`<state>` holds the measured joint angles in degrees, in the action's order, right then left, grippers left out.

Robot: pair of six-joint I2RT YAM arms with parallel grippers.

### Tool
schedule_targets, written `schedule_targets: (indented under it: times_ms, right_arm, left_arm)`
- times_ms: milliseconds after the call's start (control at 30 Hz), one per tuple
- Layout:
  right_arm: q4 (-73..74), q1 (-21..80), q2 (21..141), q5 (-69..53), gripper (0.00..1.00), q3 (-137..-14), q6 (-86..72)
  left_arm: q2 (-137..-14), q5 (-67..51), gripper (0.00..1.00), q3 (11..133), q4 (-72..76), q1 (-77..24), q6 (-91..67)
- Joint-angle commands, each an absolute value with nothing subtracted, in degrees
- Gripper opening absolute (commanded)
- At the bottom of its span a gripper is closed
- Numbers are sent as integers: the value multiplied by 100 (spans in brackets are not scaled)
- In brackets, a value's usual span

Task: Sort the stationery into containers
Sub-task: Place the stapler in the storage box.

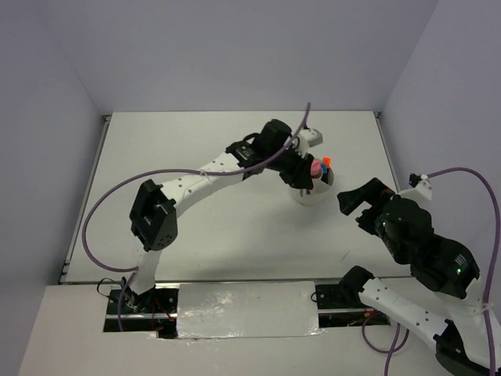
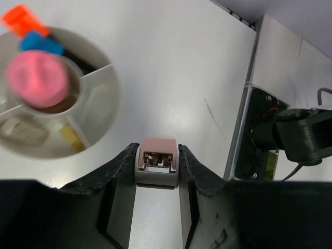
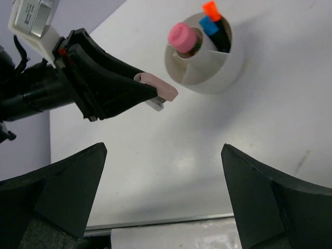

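The left fingers (image 2: 120, 167) are closed on the pink stapler (image 2: 158, 144), pinching it by its two flat sides so that one end sticks out past the tips. To my eye that grip leaves the piece free to drop straight down once the fingers part. It hangs over bare tabletop (image 2: 171, 67), just beside the white tub (image 2: 107, 104) and not yet above any compartment. The tub stands toward the far right of the tabletop and already holds most of the stationery. The pink cylinder (image 2: 37, 78) stands upright in the middle cell. The two black markers lean in one wedge with the blue tip (image 2: 41, 43) and the orange tip (image 2: 23, 19) poking above the rim. A tan piece (image 2: 72, 139) and a pale lump I can't make out lie in other wedges. One wedge on the near side looks bare, and I'd guess the stapler is meant for that one, which would mean a short carry sideways over the rim. The right fingers (image 3: 65, 181) are spread wide and grip nothing. They hover off to the right of the tub, apparently kept back so the left arm has room.
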<state>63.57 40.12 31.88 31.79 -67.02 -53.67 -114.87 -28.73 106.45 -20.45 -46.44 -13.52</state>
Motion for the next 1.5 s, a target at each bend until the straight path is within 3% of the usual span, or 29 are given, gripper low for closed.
schedule_targets:
  times_ms: [0, 300, 1167, 1333, 1433, 1467]
  right_arm:
    - [8023, 3990, 3305, 3674, 100, -7162, -5950]
    - [8244, 3999, 2593, 3235, 100, -7137, -5968]
    - [8025, 3999, 3445, 2470, 100, -7418, -5265]
    - [7902, 3999, 3498, 2294, 100, -7383, -5203]
    - [7788, 4008, 3507, 2233, 100, -7374, -5133]
    - [7770, 3999, 3516, 2215, 100, -7383, -5063]
  left_arm:
    - [-11636, -2629, 0, 11170, -2066, -5062, -423]
    - [-12067, -2250, 0, 11558, -1960, -5309, 596]
    - [-12841, -1661, 4, 11979, -1565, -5353, 1450]
    - [-12928, -1565, 9, 11997, -1468, -5326, 1450]
    - [-12981, -1477, 20, 12006, -1442, -5300, 1415]
    - [-12990, -1459, 32, 12023, -1433, -5291, 1363]
